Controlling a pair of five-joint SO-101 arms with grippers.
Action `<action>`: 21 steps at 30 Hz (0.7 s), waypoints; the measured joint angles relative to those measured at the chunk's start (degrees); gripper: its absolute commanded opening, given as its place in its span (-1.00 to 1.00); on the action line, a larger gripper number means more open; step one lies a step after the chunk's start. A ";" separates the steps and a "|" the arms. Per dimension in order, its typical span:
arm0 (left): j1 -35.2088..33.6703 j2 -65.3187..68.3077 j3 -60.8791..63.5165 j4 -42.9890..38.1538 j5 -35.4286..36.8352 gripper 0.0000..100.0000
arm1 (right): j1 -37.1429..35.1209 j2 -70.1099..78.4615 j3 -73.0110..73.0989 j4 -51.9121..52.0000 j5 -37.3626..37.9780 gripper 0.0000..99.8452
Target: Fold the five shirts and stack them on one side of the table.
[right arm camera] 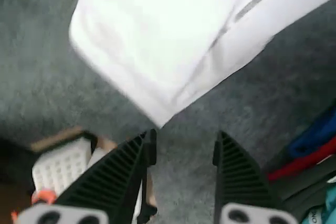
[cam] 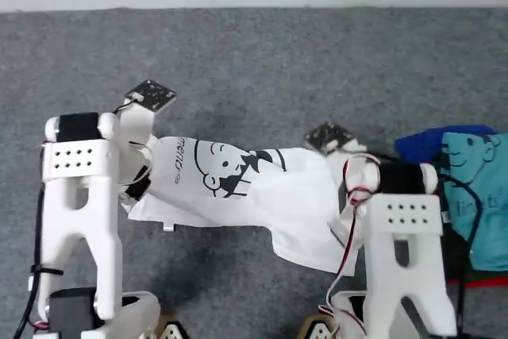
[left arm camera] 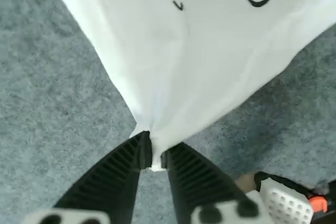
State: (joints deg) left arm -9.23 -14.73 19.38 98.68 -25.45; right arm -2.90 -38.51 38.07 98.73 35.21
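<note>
High view: white cloth shirt with black cartoon print [cam: 238, 188] lies rumpled on grey felt table [cam: 278, 61] between my arms; teal-and-blue shirt pile [cam: 472, 196] at right edge.
Left wrist view: my left claw [left arm camera: 154, 151] clamped on shirt corner.
Right wrist view: my right claw [right arm camera: 185, 145] apart, just beside shirt edge.

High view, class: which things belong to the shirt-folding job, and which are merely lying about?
Job: white printed fabric shirt; teal printed shirt, with blue cloth and red cloth at its edges; left claw, shut on the white shirt; right claw, open.
Lying about: grey felt table cover.
</note>
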 measured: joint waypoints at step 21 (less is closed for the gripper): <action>-6.24 0.00 -6.59 -9.67 -2.99 -0.64 | 9.05 18.37 -20.22 -14.15 -12.75 -0.62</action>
State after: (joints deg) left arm -15.47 -14.73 12.79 89.01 -28.44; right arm 6.15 -20.13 17.85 84.57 22.46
